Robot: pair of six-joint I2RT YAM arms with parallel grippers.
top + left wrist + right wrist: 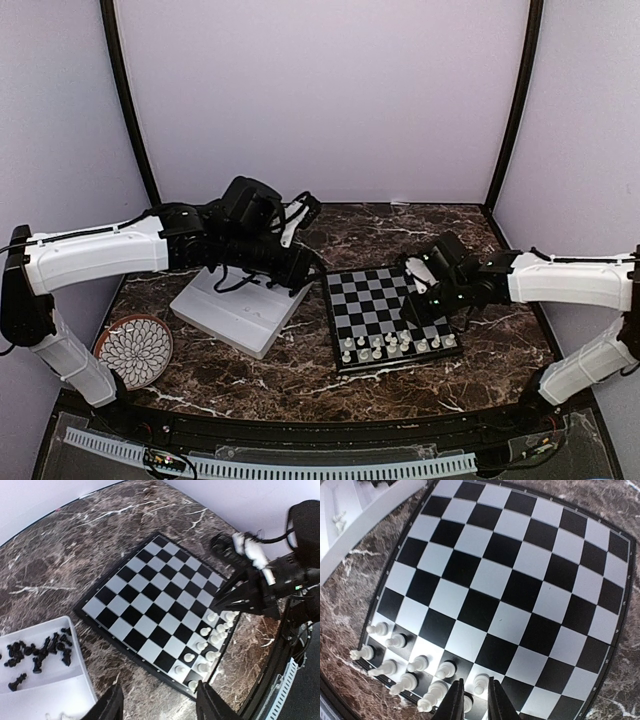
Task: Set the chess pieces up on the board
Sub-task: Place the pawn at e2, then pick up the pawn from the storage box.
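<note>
White plastic chess pieces (446,670) are standing in two rows at the lower left of the flat black-and-grey checked board (520,580) in the right wrist view. Right gripper (473,690) is hovering over them, having just set down one white figure, jaws narrowly apart, empty. Left gripper (159,707) is hanging half open, empty. Black pieces (40,652) are lying in the white divided tray (85,685); fetching them likely comes next

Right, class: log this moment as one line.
white pieces: on board; black pieces: in tray; left pincer: open, empty; right pincer: above white pieces, empty
</note>
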